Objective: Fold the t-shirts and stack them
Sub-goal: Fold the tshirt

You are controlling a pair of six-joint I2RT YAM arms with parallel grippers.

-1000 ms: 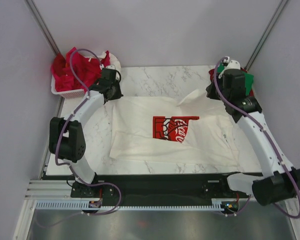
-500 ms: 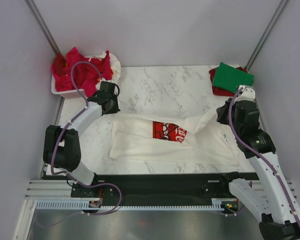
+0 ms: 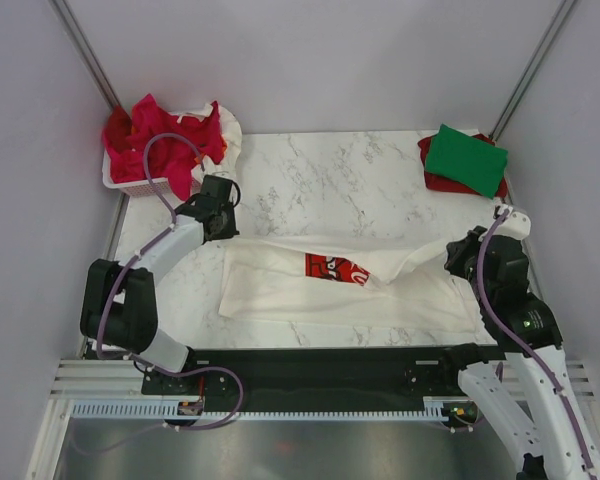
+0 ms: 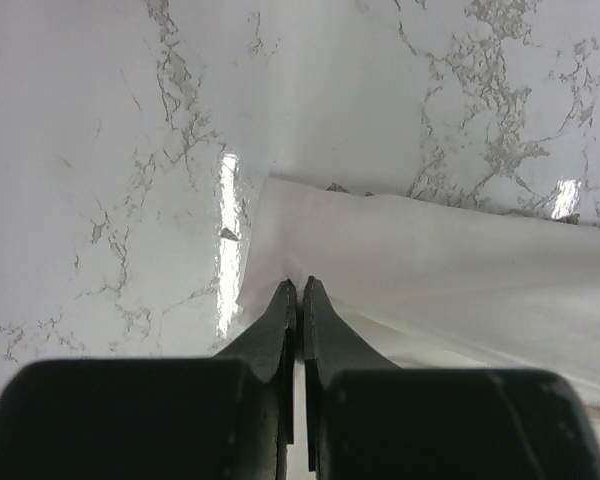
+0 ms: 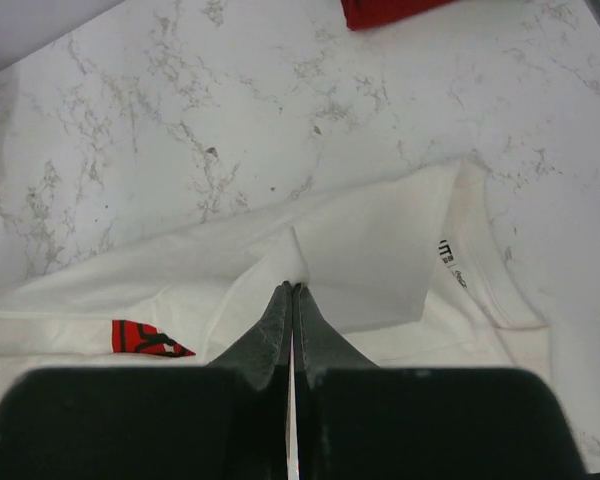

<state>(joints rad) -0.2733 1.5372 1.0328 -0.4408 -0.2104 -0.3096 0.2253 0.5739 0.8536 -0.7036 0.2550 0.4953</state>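
Observation:
The large white t-shirt (image 3: 320, 290) with the red chest print (image 3: 335, 267) lies across the table's front half, its far edge folded toward the near edge. My left gripper (image 3: 220, 222) is shut on its far left corner (image 4: 280, 262). My right gripper (image 3: 458, 256) is shut on its far right edge (image 5: 300, 262). The red print also shows in the right wrist view (image 5: 145, 340). A folded green t-shirt (image 3: 465, 160) lies on a red one (image 3: 435, 180) at the back right.
A white plastic basket (image 3: 140, 183) at the back left holds crumpled red shirts (image 3: 165, 135). Bare marble table (image 3: 330, 185) lies behind the white shirt. The black base rail (image 3: 320, 365) runs along the near edge.
Both grippers have pulled the white shirt's far edge toward the near edge, covering much of the print. The right arm has swung away from the green shirt stack.

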